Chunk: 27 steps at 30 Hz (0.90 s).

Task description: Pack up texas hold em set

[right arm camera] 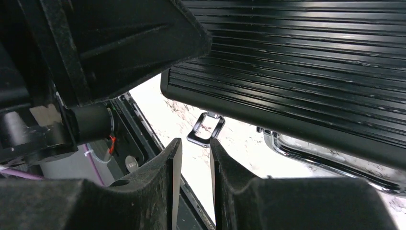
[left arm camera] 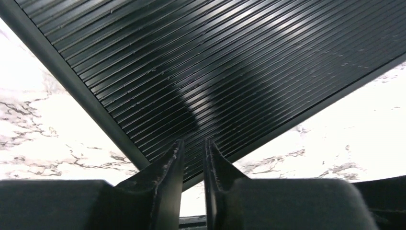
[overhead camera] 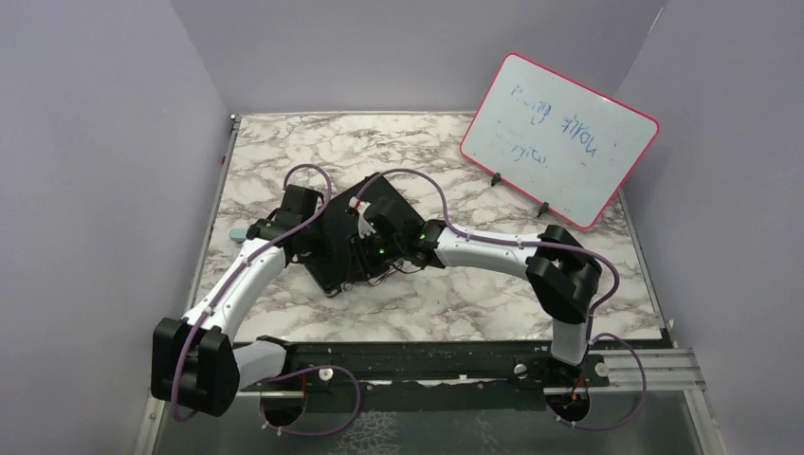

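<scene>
Your left tool (left arm camera: 194, 143) and right tool (right arm camera: 195, 143), barely parted and empty, crowd the briefcase (right arm camera: 311, 57); miss that dangling latch (right arm camera: 206, 129) and it may skid across the bench (left arm camera: 335, 134).

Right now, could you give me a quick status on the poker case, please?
Left hand barely parted, empty, over case lid. Right hand barely parted, empty, facing front latch. Case shut, flat on table. Path to latch clear.
</scene>
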Each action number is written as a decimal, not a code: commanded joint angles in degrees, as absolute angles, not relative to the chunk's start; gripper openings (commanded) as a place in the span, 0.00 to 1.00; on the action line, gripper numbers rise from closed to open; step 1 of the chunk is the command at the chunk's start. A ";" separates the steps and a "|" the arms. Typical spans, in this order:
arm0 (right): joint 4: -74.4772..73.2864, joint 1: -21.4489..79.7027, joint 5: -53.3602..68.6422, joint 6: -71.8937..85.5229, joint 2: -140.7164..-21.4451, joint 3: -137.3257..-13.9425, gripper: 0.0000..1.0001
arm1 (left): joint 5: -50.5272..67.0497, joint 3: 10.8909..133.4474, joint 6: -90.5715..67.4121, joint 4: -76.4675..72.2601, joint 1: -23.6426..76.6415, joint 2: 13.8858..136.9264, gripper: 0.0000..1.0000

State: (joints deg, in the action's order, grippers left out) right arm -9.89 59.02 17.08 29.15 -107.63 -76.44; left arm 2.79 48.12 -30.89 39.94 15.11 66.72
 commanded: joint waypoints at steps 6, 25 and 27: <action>-12.06 60.96 16.12 28.70 -112.48 -79.70 0.26 | 2.15 46.55 -32.11 42.90 15.09 70.70 0.08; -6.80 61.82 11.94 24.51 -117.83 -72.57 0.01 | 2.80 46.67 -32.69 43.91 15.11 72.29 0.02; -5.29 61.87 10.13 24.02 -117.55 -71.81 0.01 | 2.90 46.76 -32.82 44.00 15.07 72.10 0.02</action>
State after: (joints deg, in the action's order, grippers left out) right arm -6.48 61.25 14.57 26.37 -115.83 -74.26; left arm 2.98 47.46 -32.40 40.84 15.11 70.85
